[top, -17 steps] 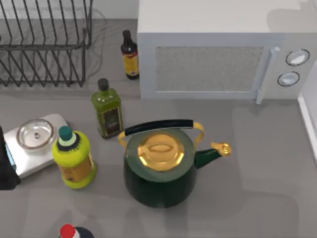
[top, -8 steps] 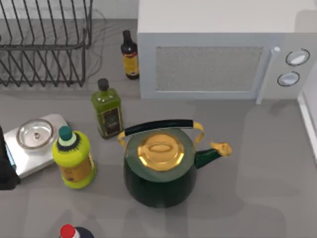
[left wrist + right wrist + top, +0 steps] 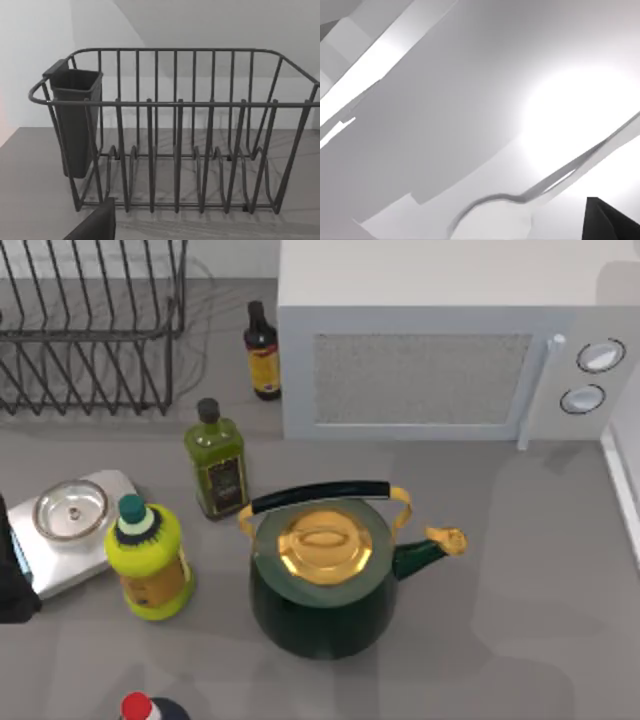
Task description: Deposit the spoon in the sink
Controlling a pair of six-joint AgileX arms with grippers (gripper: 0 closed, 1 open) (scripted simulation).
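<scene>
In the right wrist view a pale, smooth oval shape (image 3: 490, 222) with a thin bar running off it looks like the spoon, lying among plain white surfaces. A dark part of my right gripper (image 3: 610, 222) shows close beside it. I cannot tell whether it is touching the spoon. A white raised edge (image 3: 630, 480) at the counter's right border may belong to the sink. My left arm (image 3: 10, 585) stays at the left edge, and a dark part of its gripper (image 3: 95, 225) faces the dish rack (image 3: 175, 150).
A dark green kettle with a gold lid (image 3: 325, 575) stands mid-counter. To its left are an olive oil bottle (image 3: 216, 462), a yellow-green bottle (image 3: 148, 560) and a scale carrying a round metal dish (image 3: 70, 510). Behind are a microwave (image 3: 440, 350), a dark sauce bottle (image 3: 263, 352) and a wire rack (image 3: 90, 330).
Faint shadows on the right side of the counter and on the microwave's top corner have shifted slightly. No object on the counter has moved.
</scene>
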